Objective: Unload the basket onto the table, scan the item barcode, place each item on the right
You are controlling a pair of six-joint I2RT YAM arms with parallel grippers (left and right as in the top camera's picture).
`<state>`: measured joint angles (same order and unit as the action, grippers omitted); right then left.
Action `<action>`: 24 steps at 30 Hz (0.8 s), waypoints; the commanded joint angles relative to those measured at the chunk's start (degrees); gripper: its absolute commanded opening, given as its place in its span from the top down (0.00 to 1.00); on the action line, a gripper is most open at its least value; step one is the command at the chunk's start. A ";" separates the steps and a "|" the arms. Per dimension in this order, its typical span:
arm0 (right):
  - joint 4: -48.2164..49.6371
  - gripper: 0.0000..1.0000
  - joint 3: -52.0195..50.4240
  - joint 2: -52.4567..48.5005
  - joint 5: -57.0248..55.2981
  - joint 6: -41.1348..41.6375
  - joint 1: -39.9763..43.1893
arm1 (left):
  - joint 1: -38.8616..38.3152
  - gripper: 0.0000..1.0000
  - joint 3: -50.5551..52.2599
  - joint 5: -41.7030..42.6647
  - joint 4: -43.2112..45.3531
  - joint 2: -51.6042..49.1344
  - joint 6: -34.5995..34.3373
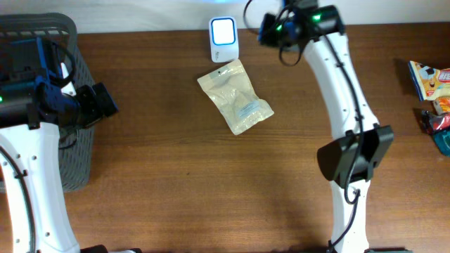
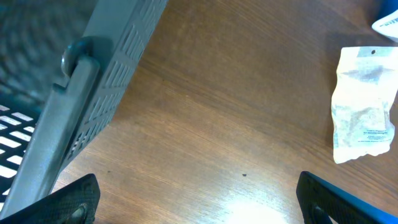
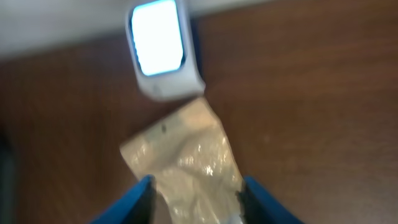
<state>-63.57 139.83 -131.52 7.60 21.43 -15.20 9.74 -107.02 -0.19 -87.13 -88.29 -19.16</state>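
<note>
The item is a clear pouch of pale contents (image 1: 235,96), lying flat on the wooden table just in front of the small white scanner (image 1: 223,39) with its lit window. In the right wrist view the pouch (image 3: 186,155) shows between my blue fingertips, with the scanner (image 3: 160,50) beyond it. My right gripper (image 1: 266,29) (image 3: 196,186) hovers right of the scanner with its jaws apart and nothing gripped. My left gripper (image 1: 105,102) (image 2: 199,208) stands wide open and empty at the far left, and its view catches the pouch (image 2: 364,106) at the right edge.
A grey slotted basket (image 1: 70,105) (image 2: 93,74) stands at the table's left edge beside the left arm. Several coloured snack packets (image 1: 429,81) lie at the right edge. The right arm's base (image 1: 351,161) rises at the front right.
</note>
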 commanded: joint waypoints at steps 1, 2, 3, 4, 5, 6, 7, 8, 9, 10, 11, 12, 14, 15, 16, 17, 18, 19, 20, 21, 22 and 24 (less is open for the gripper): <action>0.09 0.18 -6.88 -2.78 0.35 -19.12 -4.50 | 0.17 0.01 0.28 0.42 0.09 0.24 -0.57; 0.46 0.10 -8.96 -3.08 0.33 -22.18 -5.62 | 0.17 0.01 0.28 0.42 0.09 0.24 -0.57; 1.33 0.07 -11.13 -3.74 0.02 -24.59 -6.73 | 0.17 0.01 0.28 0.42 0.09 0.24 -0.57; 2.49 0.01 -13.46 -4.02 -1.22 -25.64 -7.80 | 0.17 0.01 0.28 0.42 0.09 0.24 -0.57; 3.89 0.00 -15.43 -4.31 -2.58 -25.73 -8.57 | 0.17 0.01 0.28 0.42 0.09 0.24 -0.57; 5.38 0.01 -17.35 -4.42 -4.13 -25.70 -9.27 | 0.17 0.01 0.28 0.42 0.09 0.24 -0.57; 6.97 0.01 -19.39 -4.63 -5.73 -25.70 -9.97 | 0.17 0.01 0.28 0.42 0.09 0.24 -0.57; 8.79 0.01 -21.64 -4.74 -7.10 -25.70 -10.49 | 0.17 0.01 0.28 0.42 0.09 0.24 -0.57; 10.08 0.01 -23.08 -4.76 -8.02 -25.68 -10.73 | 0.17 0.01 0.28 0.42 0.09 0.24 -0.57; 11.28 0.01 -24.41 -4.74 -8.68 -25.68 -10.84 | 0.17 0.01 0.28 0.42 0.09 0.24 -0.57; 12.44 0.01 -25.64 -4.76 -9.51 -25.64 -10.88 | 0.17 0.01 0.28 0.42 0.07 0.24 -0.57; 13.35 0.01 -26.60 -4.85 -10.54 -25.51 -10.80 | 0.17 0.01 0.28 0.42 0.09 0.24 -0.57; 14.03 0.01 -27.30 -4.87 -11.30 -25.55 -10.64 | 0.17 0.01 0.28 0.42 0.09 0.24 -0.57; 14.34 0.01 -27.63 -4.87 -11.32 -25.64 -10.54 | 0.17 0.01 0.28 0.42 0.09 0.24 -0.57; 14.51 0.01 -27.96 -4.87 -11.30 -25.70 -10.49 | 0.17 0.01 0.28 0.42 0.09 0.24 -0.57; 14.60 0.00 -28.33 -4.87 -11.26 -25.70 -10.49 | 0.17 0.01 0.28 0.42 0.09 0.24 -0.57; 14.84 0.04 -29.00 -4.87 -11.26 -25.68 -10.51 | 0.17 0.01 0.28 0.42 0.09 0.24 -0.57; 15.04 0.09 -29.66 -4.87 -11.06 -25.68 -10.51 | 0.17 0.01 0.28 0.42 0.09 0.24 -0.57; 15.13 0.16 -30.40 -4.87 -10.88 -25.49 -10.58 | 0.17 0.01 0.28 0.42 0.09 0.24 -0.57; 15.23 0.20 -30.97 -4.90 -10.88 -25.49 -10.62 | 0.17 0.01 0.28 0.42 0.09 0.24 -0.57; 15.52 0.27 -32.28 -4.92 -10.88 -25.49 -10.67 | 0.17 0.01 0.28 0.42 0.09 0.24 -0.57; 15.67 0.44 -34.05 -4.92 -10.93 -24.09 -10.67 | 0.17 0.01 0.28 0.42 0.09 0.24 -0.57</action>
<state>-47.24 109.69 -136.25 -2.79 -4.01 -25.91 9.74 -107.02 -0.16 -87.13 -88.29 -19.14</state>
